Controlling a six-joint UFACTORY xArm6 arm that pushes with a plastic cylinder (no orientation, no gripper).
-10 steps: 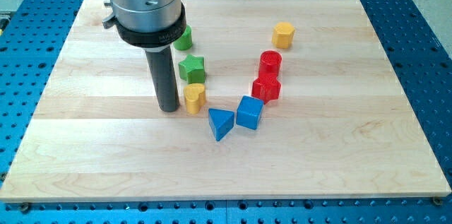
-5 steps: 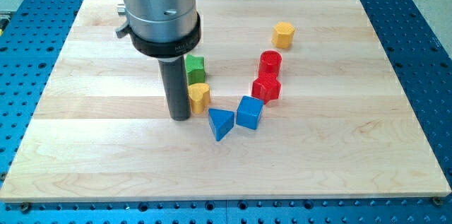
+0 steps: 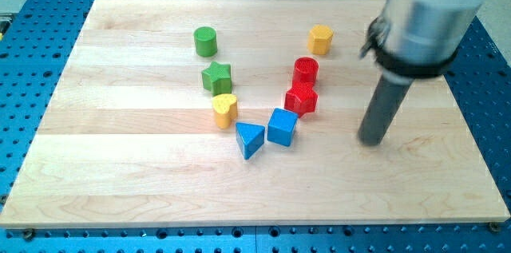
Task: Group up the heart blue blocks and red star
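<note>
My tip point(image 3: 371, 141), a bare rod holding nothing, stands right of centre, well apart from the red star point(image 3: 301, 100) mid-frame, a light, hard block probably best pushed square on its flat side.

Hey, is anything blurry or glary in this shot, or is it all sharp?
Camera view: the arm's metal body is motion-blurred at the view's right, and my tip is slightly soft; the red star, the blue blocks and the wooden board are sharp, evenly lit, with faint shadows.
</note>
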